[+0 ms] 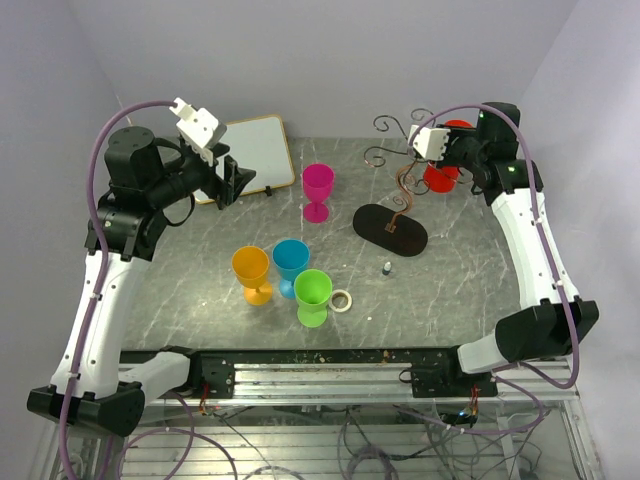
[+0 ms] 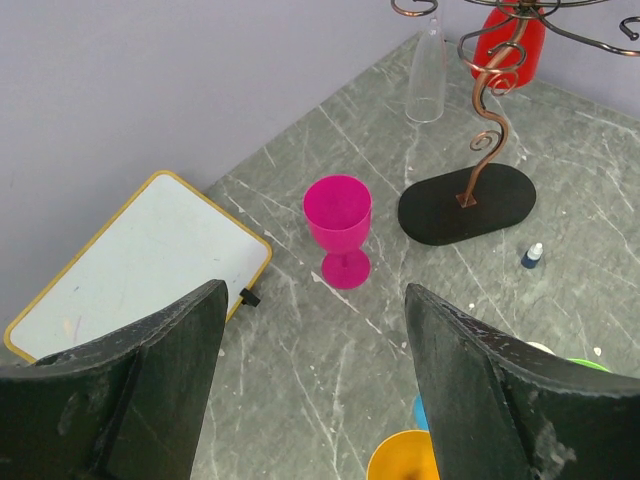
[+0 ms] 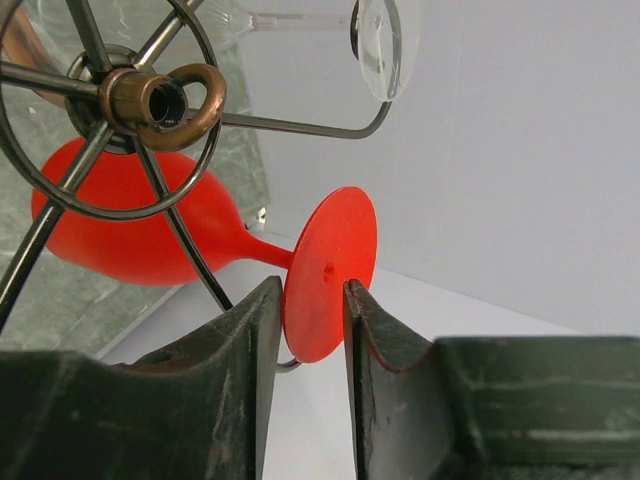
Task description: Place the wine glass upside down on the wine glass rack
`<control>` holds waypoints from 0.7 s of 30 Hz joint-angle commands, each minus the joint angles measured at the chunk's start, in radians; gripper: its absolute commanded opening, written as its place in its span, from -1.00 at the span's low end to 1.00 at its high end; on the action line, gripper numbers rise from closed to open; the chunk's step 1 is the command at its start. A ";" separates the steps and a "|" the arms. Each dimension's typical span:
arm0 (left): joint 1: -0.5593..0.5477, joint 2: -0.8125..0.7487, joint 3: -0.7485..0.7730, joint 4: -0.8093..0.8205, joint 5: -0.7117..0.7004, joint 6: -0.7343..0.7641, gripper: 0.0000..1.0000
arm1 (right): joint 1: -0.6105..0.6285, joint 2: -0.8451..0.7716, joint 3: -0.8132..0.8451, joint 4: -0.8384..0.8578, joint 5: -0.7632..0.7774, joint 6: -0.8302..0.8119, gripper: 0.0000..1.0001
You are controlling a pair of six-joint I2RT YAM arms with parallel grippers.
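In the top view, the wine glass rack (image 1: 392, 228) is seen standing right of centre on the table (image 1: 470, 270). The red wine glass (image 1: 438, 178) is being let go among its curled arms by the right gripper (image 1: 452, 158), while the left gripper (image 1: 228, 180) hangs spread and empty near one whiteboard (image 1: 255, 148). Four coloured goblets are counted upright on the table: the magenta goblet (image 1: 318, 188), the orange goblet (image 1: 251, 270), the blue goblet (image 1: 291, 260) and the green goblet (image 1: 312, 295). One tape roll (image 1: 341, 300) and one small bottle (image 1: 387, 268) lie beside them. In the left wrist view, the left jaws are shown wide apart with nothing between them, and one clear glass (image 2: 427, 75) is found hanging bowl-down from the single rack. Two glasses are thus counted at the rack, and six vessels in all. In the right wrist view, the right fingers (image 3: 240, 380) are seen opening around the rim of the red glass's round foot, with the bowl pointed away and down past the rack's top ring. A thin wire crosses the stem, but whether the stem is seated in a hook cannot be told. The glass is judged light, stiff and smooth, of plastic rather than brittle. Its foot is a thin, slippery disc, so a rim hold is judged liable to pivot. A surer hold would be had on the stem just under the foot.
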 commanded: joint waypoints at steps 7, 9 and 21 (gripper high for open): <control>0.003 -0.018 -0.018 0.016 0.029 0.020 0.65 | 0.003 -0.032 -0.004 -0.018 -0.073 0.076 -0.20; 0.003 -0.018 -0.022 0.015 0.029 0.023 0.65 | 0.003 -0.033 -0.002 -0.020 -0.084 0.087 -0.17; 0.003 -0.028 -0.044 0.014 0.023 0.036 0.65 | 0.003 -0.042 0.038 -0.017 -0.179 0.201 -0.03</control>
